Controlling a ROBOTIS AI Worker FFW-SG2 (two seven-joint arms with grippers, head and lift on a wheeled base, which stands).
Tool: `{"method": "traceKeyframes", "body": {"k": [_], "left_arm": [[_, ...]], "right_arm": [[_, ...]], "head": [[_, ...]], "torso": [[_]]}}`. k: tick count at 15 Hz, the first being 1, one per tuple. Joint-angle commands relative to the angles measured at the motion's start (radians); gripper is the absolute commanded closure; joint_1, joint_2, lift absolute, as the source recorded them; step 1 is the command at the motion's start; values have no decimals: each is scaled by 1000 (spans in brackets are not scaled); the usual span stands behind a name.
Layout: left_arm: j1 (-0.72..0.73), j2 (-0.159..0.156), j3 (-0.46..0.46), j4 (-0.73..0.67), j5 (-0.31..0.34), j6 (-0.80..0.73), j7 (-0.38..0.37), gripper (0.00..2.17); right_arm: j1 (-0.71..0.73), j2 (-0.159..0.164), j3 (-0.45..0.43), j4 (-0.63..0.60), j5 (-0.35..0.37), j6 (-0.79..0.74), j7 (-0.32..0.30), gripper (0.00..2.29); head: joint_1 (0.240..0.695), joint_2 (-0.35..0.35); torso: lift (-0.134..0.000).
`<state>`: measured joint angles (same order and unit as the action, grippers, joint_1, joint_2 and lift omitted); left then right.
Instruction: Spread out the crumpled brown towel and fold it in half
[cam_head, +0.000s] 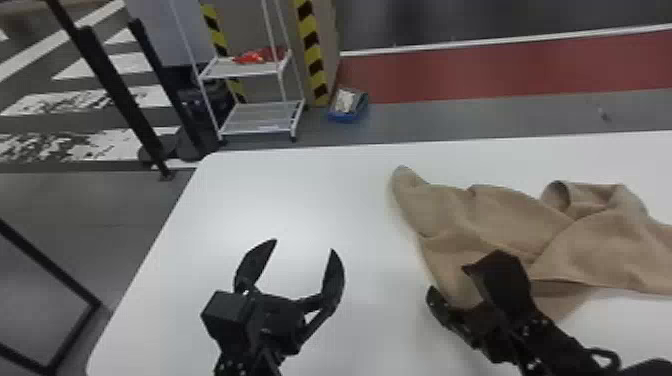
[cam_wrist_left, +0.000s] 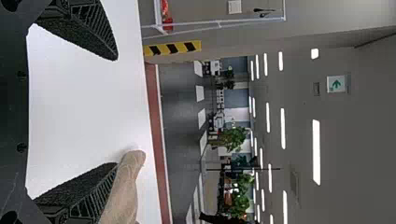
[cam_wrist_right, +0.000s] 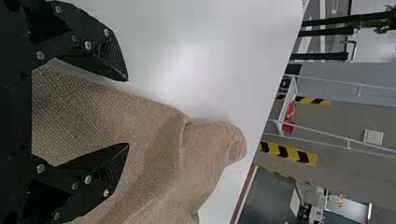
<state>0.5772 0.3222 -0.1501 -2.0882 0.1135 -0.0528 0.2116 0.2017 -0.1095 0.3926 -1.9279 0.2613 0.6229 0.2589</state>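
Observation:
My left gripper (cam_head: 303, 260) is above the white table, left of the towel, its fingers wide apart with nothing between them. In the left wrist view the left gripper (cam_wrist_left: 100, 112) stands open, and the towel's end (cam_wrist_left: 125, 191) shows beyond one finger. The brown towel (cam_head: 505, 215) lies crumpled on the table's right half, one lobe pointing to the far edge. At its near left part is my right gripper (cam_head: 452, 290). The right wrist view shows the right gripper (cam_wrist_right: 127, 112) open, with a part of the towel (cam_wrist_right: 93, 112) between its parted fingers.
The white table's (cam_head: 200, 215) far edge and left edge are in view. Past it on the floor stand a white wire shelf (cam_head: 260, 117) with red items and a blue box (cam_head: 347, 105). Black posts (cam_head: 120, 95) rise behind the table's left side.

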Motion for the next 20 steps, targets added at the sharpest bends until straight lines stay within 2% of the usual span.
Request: {"method": "traceKeyframes", "body": {"k": [1, 2, 4, 5, 8, 13, 15, 17, 20], "left_arm": [[-2, 0, 0, 0, 0, 0, 0, 70], [-2, 0, 0, 2, 0, 0, 0, 70], [-2, 0, 0, 2, 0, 0, 0, 70], [-2, 0, 0, 2, 0, 0, 0, 70], [-2, 0, 1, 2, 0, 0, 0, 70], [1, 0, 3, -1, 0, 0, 0, 70], [4, 0, 4, -3, 0, 0, 0, 70], [6, 0, 4, -4, 0, 0, 0, 70], [6, 0, 4, -4, 0, 0, 0, 70]], "right_arm": [[-7, 1, 0, 4, 1, 21, 0, 485], [-12, 1, 0, 4, -1, 27, 0, 640], [-13, 1, 0, 4, -2, 33, 0, 691], [-15, 1, 0, 3, -2, 36, 0, 937], [-22, 2, 0, 3, -4, 61, 0, 1325], [-16, -1, -17, -34, -8, 42, -14, 1328], [-8, -1, -67, -57, -57, 18, -21, 1328], [15, -2, -135, -82, -117, -25, -69, 1328], [50, -10, -270, -71, -284, -133, -127, 1328]], "head": [[695, 227], [695, 225], [695, 223], [695, 222], [695, 222], [695, 218], [695, 213], [695, 190], [695, 147]], "torso": [[-125], [-125], [-125], [-125], [-125], [-125], [-125], [-125], [-125]]}}
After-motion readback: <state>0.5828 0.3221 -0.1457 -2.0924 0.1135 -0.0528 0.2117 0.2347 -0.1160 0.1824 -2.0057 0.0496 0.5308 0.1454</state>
